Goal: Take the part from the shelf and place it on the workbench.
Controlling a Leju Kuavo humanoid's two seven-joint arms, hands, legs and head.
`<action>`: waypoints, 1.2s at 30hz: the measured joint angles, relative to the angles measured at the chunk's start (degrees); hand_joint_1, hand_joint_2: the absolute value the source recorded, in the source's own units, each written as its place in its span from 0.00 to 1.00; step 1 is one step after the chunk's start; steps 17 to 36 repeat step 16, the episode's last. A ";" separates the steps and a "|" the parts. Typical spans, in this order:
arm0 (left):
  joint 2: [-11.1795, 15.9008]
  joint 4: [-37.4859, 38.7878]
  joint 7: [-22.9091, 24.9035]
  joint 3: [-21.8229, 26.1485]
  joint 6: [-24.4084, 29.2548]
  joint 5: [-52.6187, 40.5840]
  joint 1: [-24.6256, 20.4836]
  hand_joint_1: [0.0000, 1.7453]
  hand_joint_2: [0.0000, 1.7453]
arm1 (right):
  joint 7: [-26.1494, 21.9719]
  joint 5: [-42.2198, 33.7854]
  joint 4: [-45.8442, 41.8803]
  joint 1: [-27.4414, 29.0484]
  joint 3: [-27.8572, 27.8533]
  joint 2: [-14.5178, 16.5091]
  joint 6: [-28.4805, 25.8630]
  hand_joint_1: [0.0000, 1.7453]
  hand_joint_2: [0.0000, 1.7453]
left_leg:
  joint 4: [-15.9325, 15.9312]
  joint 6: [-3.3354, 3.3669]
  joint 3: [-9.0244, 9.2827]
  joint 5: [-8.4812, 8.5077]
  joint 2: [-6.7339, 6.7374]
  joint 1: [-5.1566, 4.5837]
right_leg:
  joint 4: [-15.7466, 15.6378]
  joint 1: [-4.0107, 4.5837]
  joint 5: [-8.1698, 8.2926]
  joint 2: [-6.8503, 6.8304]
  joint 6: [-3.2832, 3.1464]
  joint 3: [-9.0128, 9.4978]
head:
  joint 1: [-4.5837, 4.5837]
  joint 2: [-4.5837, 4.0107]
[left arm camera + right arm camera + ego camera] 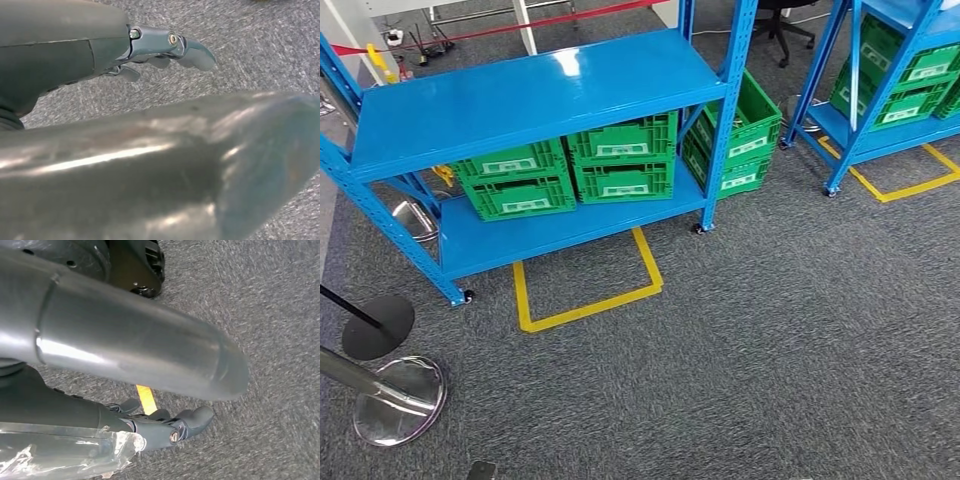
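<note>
Facing a blue shelf (pixel 539 95) stocked with green crates (pixel 518 180), the robot is judged to be at the approach step. The left hand (pixel 151 50) and right hand (pixel 166 427) hang over grey carpet (pixel 773 340), fingers loosely extended, holding nothing. Which part it wants cannot be told; next comes stepping closer and reaching.

Blue two-tier metal shelf (pixel 539 95) across upper left and centre of head view, top tier bare. Green crates (pixel 569 170) side by side on lower tier.
</note>
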 joint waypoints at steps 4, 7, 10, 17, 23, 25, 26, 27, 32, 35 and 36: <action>0.17 0.00 0.04 -0.01 -0.20 -0.95 -0.29 0.00 0.00 | -0.60 -0.82 -0.12 0.37 -0.32 0.15 1.30 0.00 0.00 | 7.95 -1.01 -4.21 -3.15 5.40 -0.12 | -0.22 0.04 -0.77 -2.05 -1.30 1.61 | -0.53 0.00; 0.21 0.00 0.29 -0.04 -0.34 -1.77 -0.60 0.00 0.00 | -0.90 -1.53 -0.23 0.84 -0.72 0.20 2.16 0.00 0.00 | 17.33 -1.22 -10.65 -4.79 7.14 -0.05 | -0.24 0.16 -2.36 -3.42 -1.38 3.24 | -0.67 0.00; 0.37 0.00 0.50 -0.05 -0.33 -2.50 -0.54 0.00 0.00 | -0.96 -2.28 -0.38 0.91 -1.25 0.44 2.66 0.00 0.00 | 10.41 -0.41 -9.27 2.42 7.37 -0.26 | -0.59 0.16 -4.36 -3.87 -1.19 5.75 | -0.69 0.00; 0.62 0.00 0.74 -0.14 -0.13 -3.60 -0.89 0.00 0.00 | -1.04 -3.55 -0.75 0.68 -2.30 0.74 2.80 0.00 0.00 | 0.96 0.87 -4.51 3.06 7.84 -0.79 | -2.35 0.54 -5.39 -4.21 0.67 9.60 | -0.66 -0.02; 0.62 0.00 0.74 -0.14 -0.13 -3.60 -0.89 0.00 0.00 | -1.04 -3.55 -0.75 0.68 -2.30 0.74 2.80 0.00 0.00 | 0.96 0.87 -4.51 3.06 7.84 -0.79 | -2.35 0.54 -5.39 -4.21 0.67 9.60 | -0.66 -0.02; 0.62 0.00 0.74 -0.14 -0.13 -3.60 -0.89 0.00 0.00 | -1.04 -3.55 -0.75 0.68 -2.30 0.74 2.80 0.00 0.00 | 0.96 0.87 -4.51 3.06 7.84 -0.79 | -2.35 0.54 -5.39 -4.21 0.67 9.60 | -0.66 -0.02; 0.62 0.00 0.74 -0.14 -0.13 -3.60 -0.89 0.00 0.00 | -1.04 -3.55 -0.75 0.68 -2.30 0.74 2.80 0.00 0.00 | 0.96 0.87 -4.51 3.06 7.84 -0.79 | -2.35 0.54 -5.39 -4.21 0.67 9.60 | -0.66 -0.02; 0.62 0.00 0.74 -0.14 -0.13 -3.60 -0.89 0.00 0.00 | -1.04 -3.55 -0.75 0.68 -2.30 0.74 2.80 0.00 0.00 | 0.96 0.87 -4.51 3.06 7.84 -0.79 | -2.35 0.54 -5.39 -4.21 0.67 9.60 | -0.66 -0.02; 0.62 0.00 0.74 -0.14 -0.13 -3.60 -0.89 0.00 0.00 | -1.04 -3.55 -0.75 0.68 -2.30 0.74 2.80 0.00 0.00 | 0.96 0.87 -4.51 3.06 7.84 -0.79 | -2.35 0.54 -5.39 -4.21 0.67 9.60 | -0.66 -0.02; 0.62 0.00 0.74 -0.14 -0.13 -3.60 -0.89 0.00 0.00 | -1.04 -3.55 -0.75 0.68 -2.30 0.74 2.80 0.00 0.00 | 0.96 0.87 -4.51 3.06 7.84 -0.79 | -2.35 0.54 -5.39 -4.21 0.67 9.60 | -0.66 -0.02; 0.62 0.00 0.74 -0.14 -0.13 -3.60 -0.89 0.00 0.00 | -1.04 -3.55 -0.75 0.68 -2.30 0.74 2.80 0.00 0.00 | 0.96 0.87 -4.51 3.06 7.84 -0.79 | -2.35 0.54 -5.39 -4.21 0.67 9.60 | -0.66 -0.02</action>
